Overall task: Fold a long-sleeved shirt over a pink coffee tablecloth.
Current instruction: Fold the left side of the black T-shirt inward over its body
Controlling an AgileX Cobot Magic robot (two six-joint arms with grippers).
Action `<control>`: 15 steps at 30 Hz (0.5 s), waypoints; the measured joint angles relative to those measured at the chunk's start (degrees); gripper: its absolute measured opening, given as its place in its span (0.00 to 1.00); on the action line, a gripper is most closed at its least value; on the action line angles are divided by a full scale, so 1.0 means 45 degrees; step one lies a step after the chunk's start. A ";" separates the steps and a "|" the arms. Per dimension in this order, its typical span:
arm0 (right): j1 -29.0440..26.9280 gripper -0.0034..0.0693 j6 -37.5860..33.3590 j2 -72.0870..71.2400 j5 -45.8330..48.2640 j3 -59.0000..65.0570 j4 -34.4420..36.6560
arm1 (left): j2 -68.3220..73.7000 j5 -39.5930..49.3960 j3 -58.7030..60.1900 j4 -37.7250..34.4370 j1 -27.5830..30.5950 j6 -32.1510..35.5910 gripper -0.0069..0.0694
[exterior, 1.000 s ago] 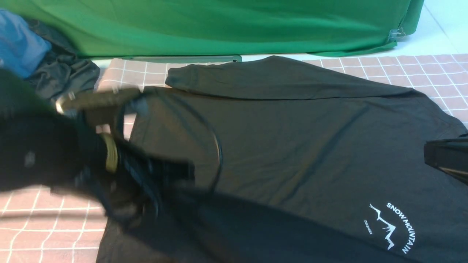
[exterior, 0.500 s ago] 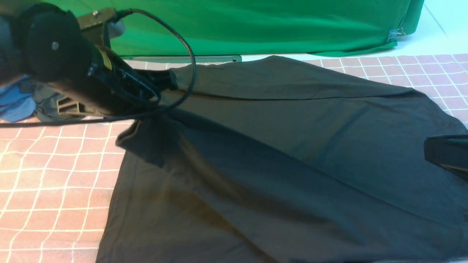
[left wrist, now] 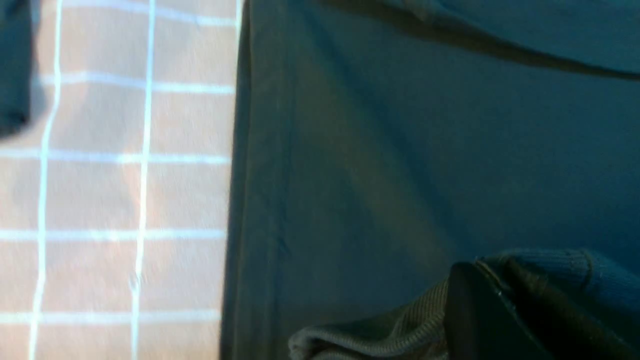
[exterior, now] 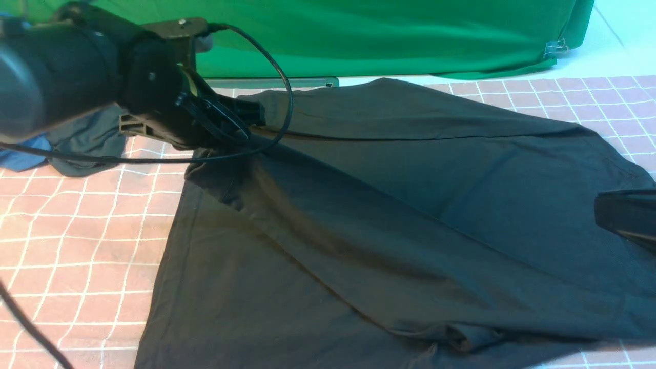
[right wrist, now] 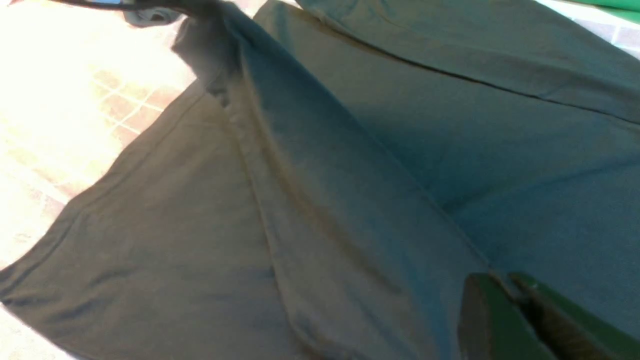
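The black long-sleeved shirt lies spread on the pink coffee tablecloth. My left gripper hangs over the shirt's far left corner, shut on the ribbed sleeve cuff. The sleeve runs taut from it diagonally across the body toward the near right. In the left wrist view the left gripper has cuff fabric bunched around its closed jaws. At the right edge, my right gripper hangs well above the shirt. In its own wrist view the right gripper is shut, with a fold of shirt fabric passing below its tips. The chest print is hidden.
A green backdrop hangs along the far edge. A dark grey garment and a blue garment lie at the far left on the cloth. The left arm's black cable loops above the shirt's far corner.
The left arm swung from the near left to the far left, dragging the sleeve across the shirt body and covering the white print. The right gripper stayed put.
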 joint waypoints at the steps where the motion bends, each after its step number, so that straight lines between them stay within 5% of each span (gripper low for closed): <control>1: 0.0000 0.14 0.0000 0.0000 0.0092 0.0000 0.0000 | 0.0237 -0.0290 -0.0016 0.0315 0.0000 0.0000 0.15; 9: 0.0000 0.14 0.0391 0.0447 0.1238 0.0000 -0.0078 | 0.0536 -0.0740 -0.0026 0.1061 0.0000 -0.0350 0.19; 15: 0.0000 0.14 0.1492 0.1912 0.3362 -0.0624 -0.1751 | -0.0715 -0.0096 -0.0042 0.0451 0.0000 -0.0296 0.43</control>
